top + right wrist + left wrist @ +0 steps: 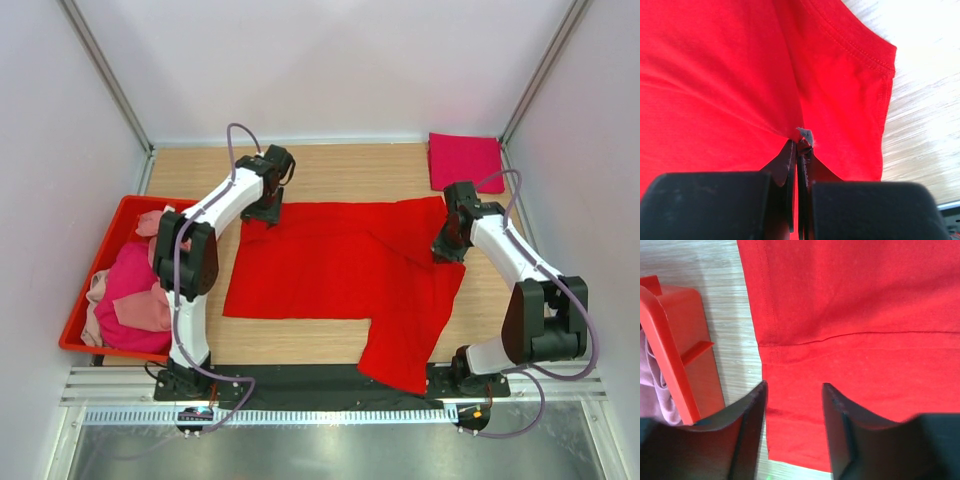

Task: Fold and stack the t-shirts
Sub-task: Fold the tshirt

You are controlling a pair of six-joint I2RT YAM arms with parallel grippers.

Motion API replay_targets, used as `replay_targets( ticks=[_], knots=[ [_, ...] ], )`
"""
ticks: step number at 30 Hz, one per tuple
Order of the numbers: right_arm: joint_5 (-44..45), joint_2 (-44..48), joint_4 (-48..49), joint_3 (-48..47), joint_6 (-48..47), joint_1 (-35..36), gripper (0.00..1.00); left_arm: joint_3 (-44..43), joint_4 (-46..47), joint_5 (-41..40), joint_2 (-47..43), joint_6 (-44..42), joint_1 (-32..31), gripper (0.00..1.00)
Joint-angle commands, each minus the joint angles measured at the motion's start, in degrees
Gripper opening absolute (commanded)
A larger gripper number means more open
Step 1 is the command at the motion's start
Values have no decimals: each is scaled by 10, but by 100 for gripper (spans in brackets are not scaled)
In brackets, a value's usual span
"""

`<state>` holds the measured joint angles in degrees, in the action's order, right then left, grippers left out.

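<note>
The right fingers [784, 167] are clenched on a pinch of the bright red t-shirt [330, 265], while the left fingers [747, 432] stand released, straddling its far left edge. The shirt lies spread across the wooden counter [350, 165], a folded magenta t-shirt [465, 160] at the far right corner

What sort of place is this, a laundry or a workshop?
Probably a robotics lab test booth, not a laundry: plain white walls box in a wooden table, a left arm and right arm are bolted at its edge, and a red t-shirt lies spread beside a red bin of more shirts.
</note>
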<state>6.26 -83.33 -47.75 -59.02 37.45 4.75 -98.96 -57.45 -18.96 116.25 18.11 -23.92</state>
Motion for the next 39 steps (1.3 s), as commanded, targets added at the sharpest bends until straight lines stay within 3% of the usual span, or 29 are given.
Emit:
replay_targets(
  ticks=[1,4,8,17,29,39],
  knots=[
    [-5,28,17,-12,4,-1,1,-26,-17,-7,15,11,9,47],
    [-4,33,14,-19,-1,-2,1,-33,-17,-25,44,15,14,21],
    [-9,26,9,-23,1,-2,1,-55,-26,-66,93,12,17,7],
    [3,59,-64,-57,27,-2,1,-53,-35,-108,151,11,22,4],
    [1,64,-32,21,54,-2,1,-48,-34,-108,152,4,23,5],
    [-29,26,-31,9,49,-2,1,-46,-28,-105,148,1,23,6]
  ],
)
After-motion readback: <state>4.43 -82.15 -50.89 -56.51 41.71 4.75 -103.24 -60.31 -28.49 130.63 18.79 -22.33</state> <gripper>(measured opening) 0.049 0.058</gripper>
